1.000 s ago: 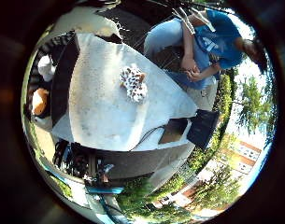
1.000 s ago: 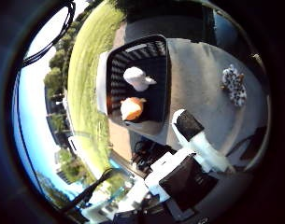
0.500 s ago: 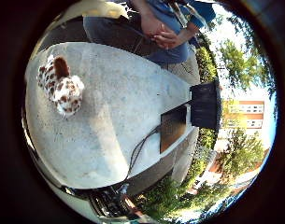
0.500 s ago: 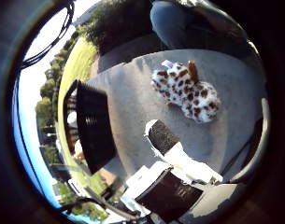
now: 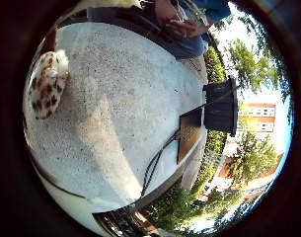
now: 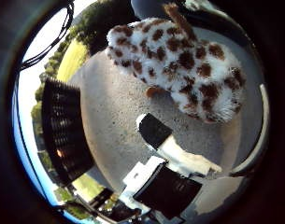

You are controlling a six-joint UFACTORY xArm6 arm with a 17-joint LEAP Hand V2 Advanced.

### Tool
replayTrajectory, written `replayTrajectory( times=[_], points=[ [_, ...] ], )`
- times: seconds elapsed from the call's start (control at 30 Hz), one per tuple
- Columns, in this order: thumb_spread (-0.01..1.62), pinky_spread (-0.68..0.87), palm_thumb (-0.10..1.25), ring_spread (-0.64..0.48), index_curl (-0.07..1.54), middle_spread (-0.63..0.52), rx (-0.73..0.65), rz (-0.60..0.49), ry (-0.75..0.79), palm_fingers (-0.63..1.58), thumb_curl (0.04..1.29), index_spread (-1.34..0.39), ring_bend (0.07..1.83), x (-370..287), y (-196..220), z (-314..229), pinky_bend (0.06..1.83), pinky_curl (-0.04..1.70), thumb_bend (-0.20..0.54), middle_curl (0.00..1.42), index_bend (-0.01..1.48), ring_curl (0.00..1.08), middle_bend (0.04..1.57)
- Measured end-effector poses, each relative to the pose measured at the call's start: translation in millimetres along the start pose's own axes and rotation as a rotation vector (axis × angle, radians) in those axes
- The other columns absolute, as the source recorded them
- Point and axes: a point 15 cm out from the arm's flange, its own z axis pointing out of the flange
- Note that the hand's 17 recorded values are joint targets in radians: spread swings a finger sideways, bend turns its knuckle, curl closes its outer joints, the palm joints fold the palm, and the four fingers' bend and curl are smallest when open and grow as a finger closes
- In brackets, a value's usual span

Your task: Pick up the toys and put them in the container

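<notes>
A white plush toy with brown spots [image 6: 184,63] lies on the grey stone table [image 6: 109,103] and fills much of the right thumb side palm view, so it is close under my palm. It also shows at the rim of the right little finger side palm view [image 5: 46,81]. A finger of my hand [image 6: 170,149], black-tipped and white, reaches out straight just short of the toy. It holds nothing. The black slatted container [image 6: 63,131] stands on the table away from the toy; a bit of orange shows inside it.
A black box [image 5: 221,105] and a dark flat pad [image 5: 189,133] lie at the table's far edge. A person sits at the table's side, hands [image 5: 180,22] off the toys. Grass, trees and a building lie beyond.
The hand has come down from high over the table to just above the spotted toy. The toy now fills far more of the thumb side view. The container now appears nearer that view's rim.
</notes>
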Motion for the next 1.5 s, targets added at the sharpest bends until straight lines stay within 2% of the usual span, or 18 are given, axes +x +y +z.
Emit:
replayTrajectory(
  times=[0.1, 0.23, 0.43, 0.53, 0.6, 0.63, 0.8, 0.93, 1.23, 1.5],
  points=[
    [1.07, 0.49, 0.28, 0.39, 0.3, 0.14, -0.02, -0.002, 0.023, 0.55, 0.29, 0.05, 0.44, 1, 6, 8, 0.39, 0.15, -0.038, 0.35, 0.26, 0.3, 0.2],
    [1.06, 0.55, 0.3, 0.41, 0.25, 0.13, -0.042, 0.0, 0.026, 0.82, 0.29, 0.05, 0.64, 1, 13, 16, 0.54, 0.16, -0.027, 0.34, 0.15, 0.34, 0.2],
    [1.06, 0.57, 0.37, 0.35, 0.22, 0.06, -0.084, -0.011, 0.024, 1.19, 0.31, -0.04, 0.74, -2, 24, 22, 0.82, 0.23, -0.016, 0.38, 0.16, 0.38, 0.31],
    [1.07, 0.56, 0.45, 0.24, 0.28, 0.0, -0.108, -0.018, 0.024, 1.38, 0.32, -0.21, 0.8, -2, 30, 22, 0.8, 0.23, -0.01, 0.47, 0.33, 0.42, 0.55],
    [1.08, 0.55, 0.48, 0.2, 0.32, -0.01, -0.115, -0.025, 0.023, 1.46, 0.34, -0.27, 0.85, -4, 31, 21, 0.85, 0.25, -0.013, 0.51, 0.43, 0.44, 0.65],
    [1.07, 0.51, 0.51, 0.17, 0.34, -0.02, -0.121, -0.031, 0.023, 1.51, 0.35, -0.3, 0.91, -5, 32, 20, 0.94, 0.28, -0.007, 0.53, 0.48, 0.46, 0.71],
    [1.04, 0.39, 0.76, 0.06, 0.44, -0.08, -0.205, -0.087, 0.021, 1.31, 0.44, -0.41, 1.19, -15, 49, 15, 1.26, 0.42, 0.05, 0.67, 0.63, 0.57, 0.99],
    [1.0, 0.31, 0.94, 0.0, 0.52, -0.1, -0.252, -0.142, 0.018, 1.16, 0.52, -0.48, 1.32, -24, 57, 5, 1.41, 0.5, 0.095, 0.75, 0.72, 0.64, 1.13],
    [1.01, 0.22, 1.02, -0.05, 0.72, -0.12, -0.326, -0.163, -0.053, 1.01, 0.66, -0.59, 1.45, -19, 74, -25, 1.54, 0.6, 0.073, 0.85, 0.79, 0.71, 1.27],
    [1.03, 0.19, 1.04, -0.07, 0.91, -0.12, -0.298, -0.209, -0.146, 0.93, 0.75, -0.66, 1.52, -25, 65, -102, 1.59, 0.65, 0.034, 0.89, 0.74, 0.72, 1.32]
  ],
)
